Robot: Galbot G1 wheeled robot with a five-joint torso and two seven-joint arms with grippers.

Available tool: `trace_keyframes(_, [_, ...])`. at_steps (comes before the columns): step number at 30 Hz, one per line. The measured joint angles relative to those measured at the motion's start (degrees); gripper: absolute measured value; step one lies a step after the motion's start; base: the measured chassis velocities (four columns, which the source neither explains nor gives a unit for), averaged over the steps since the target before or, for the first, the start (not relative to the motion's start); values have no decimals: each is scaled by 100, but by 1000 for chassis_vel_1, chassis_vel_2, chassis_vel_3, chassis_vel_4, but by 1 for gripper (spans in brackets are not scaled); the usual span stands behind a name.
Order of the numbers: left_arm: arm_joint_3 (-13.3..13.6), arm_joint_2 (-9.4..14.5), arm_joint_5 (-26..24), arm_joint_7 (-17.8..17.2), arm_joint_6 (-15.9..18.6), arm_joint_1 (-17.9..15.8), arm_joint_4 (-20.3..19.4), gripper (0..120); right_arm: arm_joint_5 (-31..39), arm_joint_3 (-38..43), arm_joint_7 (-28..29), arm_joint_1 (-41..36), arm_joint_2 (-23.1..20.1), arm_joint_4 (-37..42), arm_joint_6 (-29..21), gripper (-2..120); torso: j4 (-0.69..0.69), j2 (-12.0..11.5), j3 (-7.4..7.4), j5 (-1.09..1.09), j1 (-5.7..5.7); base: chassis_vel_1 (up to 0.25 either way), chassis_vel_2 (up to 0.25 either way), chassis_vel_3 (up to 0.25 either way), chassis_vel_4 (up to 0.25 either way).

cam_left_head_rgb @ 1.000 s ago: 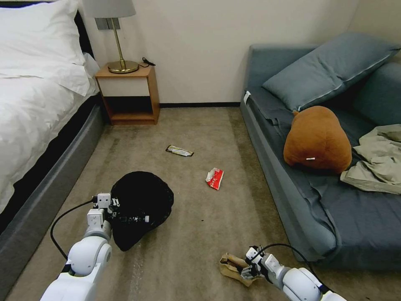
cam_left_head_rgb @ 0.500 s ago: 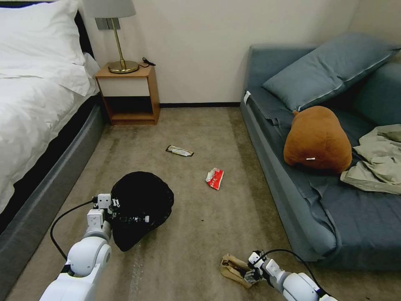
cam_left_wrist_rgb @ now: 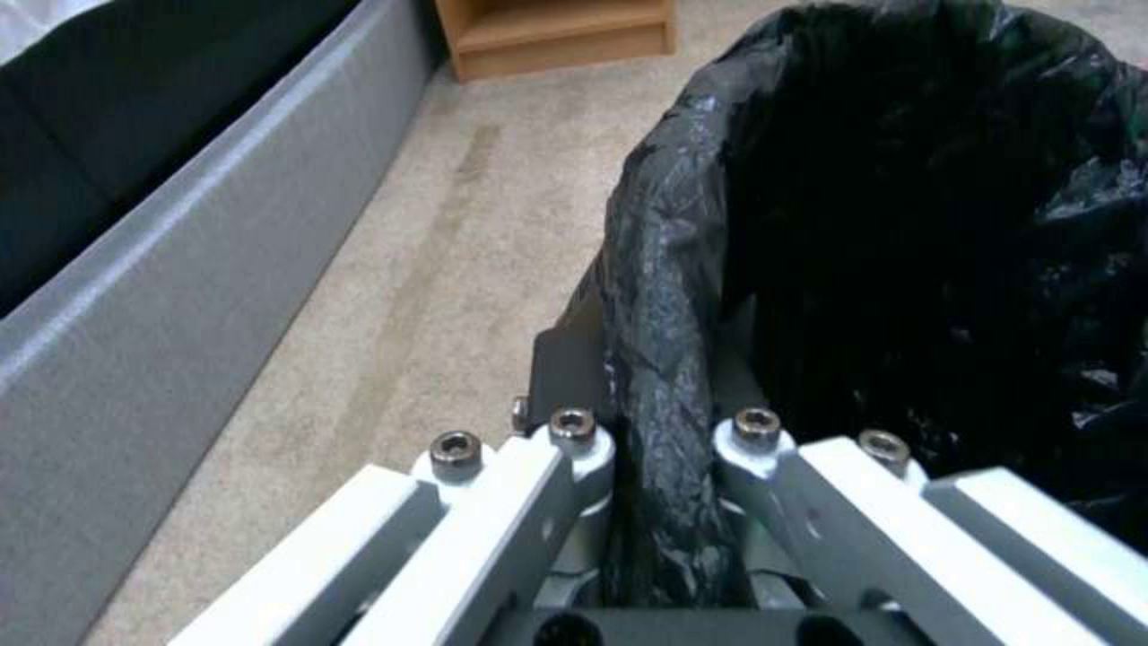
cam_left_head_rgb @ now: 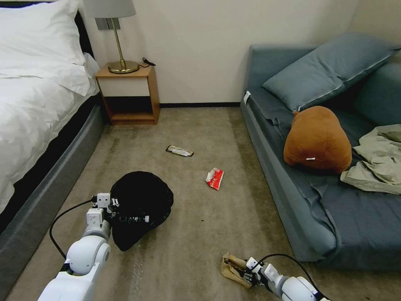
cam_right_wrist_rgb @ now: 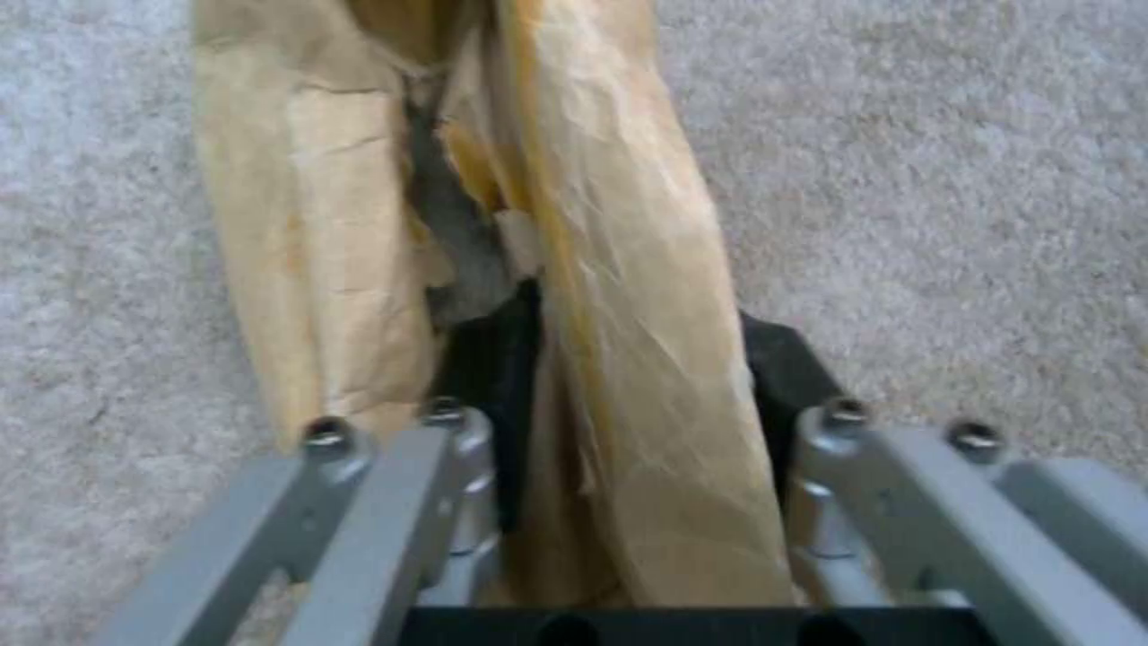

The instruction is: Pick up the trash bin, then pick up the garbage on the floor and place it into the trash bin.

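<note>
Jaws of our right gripper (cam_right_wrist_rgb: 622, 449) were closing on a fold of the crumpled brown paper (cam_right_wrist_rgb: 598, 269), which lay on the carpet (cam_left_head_rgb: 200, 234); over the last second that arm moved down toward the paper. Our left gripper (cam_left_wrist_rgb: 664, 431) stayed clamped on the trash bin (cam_left_head_rgb: 140, 205) rim, so a transfer looked close.

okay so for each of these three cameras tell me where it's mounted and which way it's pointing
Head view: on the head, looking forward and down at the carpet; both arms show.
Left wrist view: on the left wrist, looking along the left gripper, shut on the trash bin rim.
Right wrist view: on the right wrist, looking down at the crumpled brown paper between the right gripper fingers.
Shared: head view also shows both.
</note>
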Motion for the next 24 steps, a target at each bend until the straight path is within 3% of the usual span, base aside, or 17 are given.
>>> trace_keyframes(6, [-3,-5,-2,0,5,61,-74,3,9,82,4,-25,-77,78,11,2,0,0,0,-1,0,0,0,0,0])
trace_keyframes(17, [-7,16,263,26,-104,133,-168,3,70,175,19,106,-262,287,-30,0,-2,-1,1,-2,0,0,0,0,0])
trace_keyframes(24, [-8,38,269,6,-123,165,-231,3,393,176,40,709,-604,492,-203,0,0,-1,1,0,0,0,0,0,0])
